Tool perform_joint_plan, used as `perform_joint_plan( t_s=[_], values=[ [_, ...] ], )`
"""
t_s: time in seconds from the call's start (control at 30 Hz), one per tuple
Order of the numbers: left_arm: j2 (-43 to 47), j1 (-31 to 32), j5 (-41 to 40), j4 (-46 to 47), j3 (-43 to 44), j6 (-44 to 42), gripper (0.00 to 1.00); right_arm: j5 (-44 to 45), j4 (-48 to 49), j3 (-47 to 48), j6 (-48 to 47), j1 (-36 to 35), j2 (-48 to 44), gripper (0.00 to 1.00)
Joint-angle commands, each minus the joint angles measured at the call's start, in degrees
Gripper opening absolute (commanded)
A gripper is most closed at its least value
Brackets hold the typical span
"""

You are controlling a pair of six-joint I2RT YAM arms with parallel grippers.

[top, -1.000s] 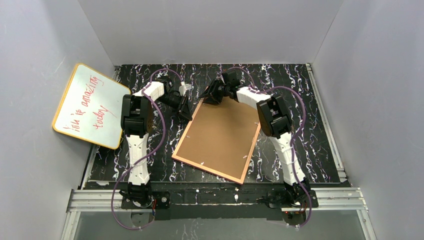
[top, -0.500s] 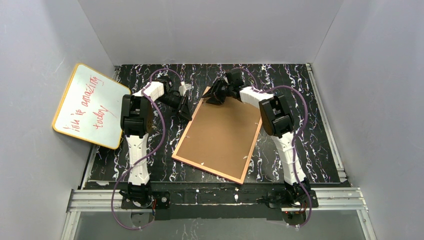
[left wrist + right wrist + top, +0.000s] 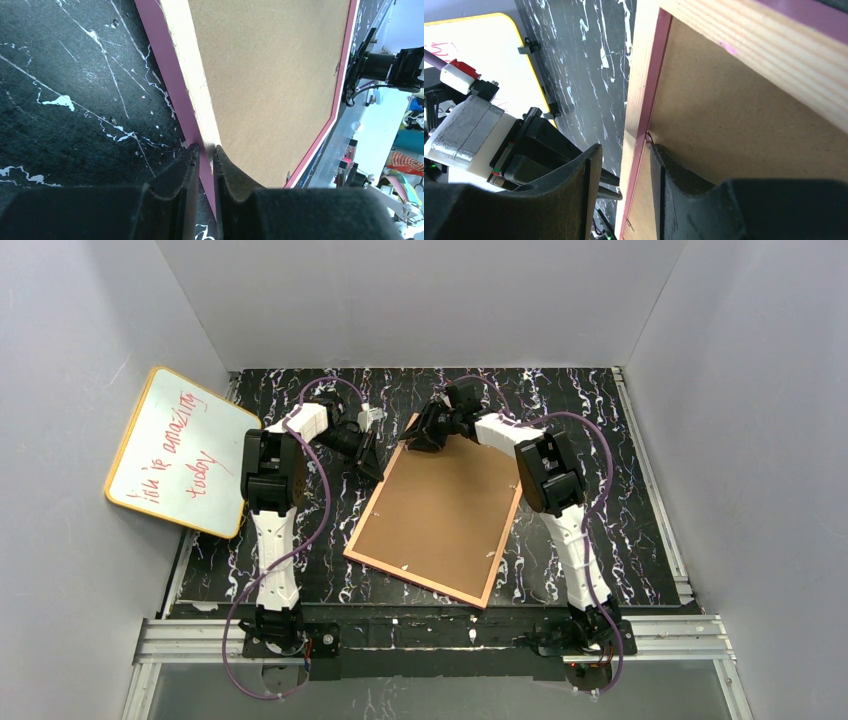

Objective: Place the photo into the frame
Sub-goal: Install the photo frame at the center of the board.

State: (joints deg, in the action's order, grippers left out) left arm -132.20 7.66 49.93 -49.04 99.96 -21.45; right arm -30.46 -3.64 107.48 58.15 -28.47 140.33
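The pink frame point(image 3: 415, 580) lies face down mid-table, and a brown backing board point(image 3: 440, 505) fills its back. My left gripper point(image 3: 377, 472) is shut on the frame's left rail; in the left wrist view point(image 3: 205, 150) the fingers pinch the pink and pale wood edge point(image 3: 167, 75). My right gripper point(image 3: 420, 437) is at the frame's far left corner. In the right wrist view point(image 3: 624, 150) it is open and straddles the rail point(image 3: 644, 75), with one finger on the backing board point(image 3: 734, 120) and the other outside, clear of the wood. The photo is hidden.
A yellow-rimmed whiteboard point(image 3: 180, 450) with red writing leans against the left wall, and it also shows in the right wrist view point(image 3: 479, 50). Grey walls close in the black marbled table point(image 3: 590, 400) on three sides. An aluminium rail runs along the near edge.
My right gripper has shifted slightly at the frame's far corner, first right and then back left. The left gripper and the frame have hardly moved.
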Motion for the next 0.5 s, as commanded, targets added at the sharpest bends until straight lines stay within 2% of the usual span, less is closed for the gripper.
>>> perform_joint_plan(
  t_s=[0.0, 0.37, 0.47],
  values=[
    [-0.7, 1.3, -7.0, -0.8, -2.5, -2.8, 0.08, -1.0, -4.2, 2.6, -1.8, -1.3, 3.0, 0.49],
    [-0.3, 1.3, -7.0, -1.0, -3.1, -3.3, 0.07, -1.3, -4.9, 6.3, -2.3, -1.1, 3.2, 0.48],
    [0.3, 0.7, -7.0, -2.7, -2.7, -4.1, 0.09, -1.4, -5.6, 6.5, -2.7, 1.0, 0.8, 0.52]
  ],
)
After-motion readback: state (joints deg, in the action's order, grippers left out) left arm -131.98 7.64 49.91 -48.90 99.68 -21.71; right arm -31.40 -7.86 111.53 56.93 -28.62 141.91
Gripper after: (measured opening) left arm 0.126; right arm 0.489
